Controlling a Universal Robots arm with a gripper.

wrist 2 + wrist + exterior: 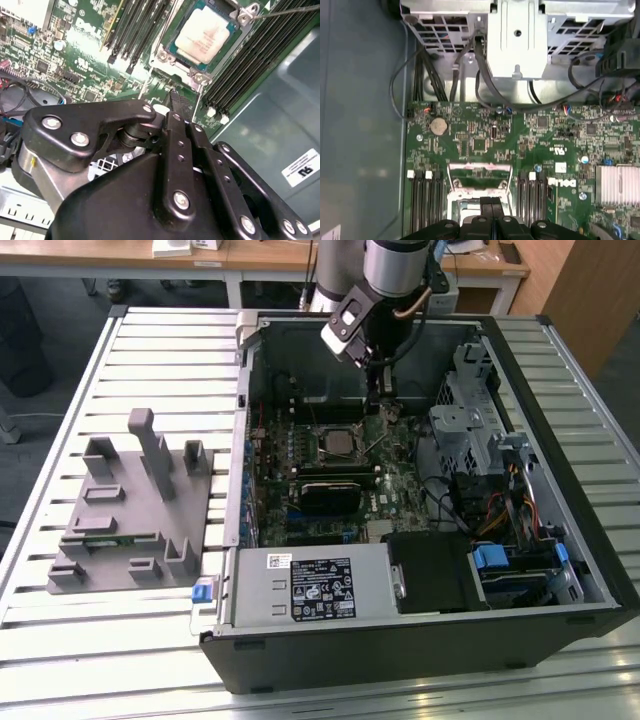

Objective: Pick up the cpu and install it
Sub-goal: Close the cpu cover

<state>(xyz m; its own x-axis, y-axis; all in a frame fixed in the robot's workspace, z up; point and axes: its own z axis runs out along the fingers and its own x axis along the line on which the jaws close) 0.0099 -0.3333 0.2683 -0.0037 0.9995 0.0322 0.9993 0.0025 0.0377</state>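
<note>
The cpu (202, 36), a small square chip with a pale silver top, lies flat in the motherboard socket inside the open computer case; in the exterior view the cpu (338, 444) is at the board's middle. My gripper (381, 412) hangs just above the board, a little toward the exterior view's right of the socket. In both wrist views its black fingers (178, 102) are pressed together with nothing between them, and the gripper (491, 202) points at the socket's edge. A thin metal socket lever (280, 11) stands beside the chip.
A grey plastic fixture (130, 510) sits on the slatted table at the exterior view's left. Inside the case are a black ribbed block (338, 492), a silver box with a white label (315, 585), a metal drive cage (480, 430), cables and memory slots (425, 200).
</note>
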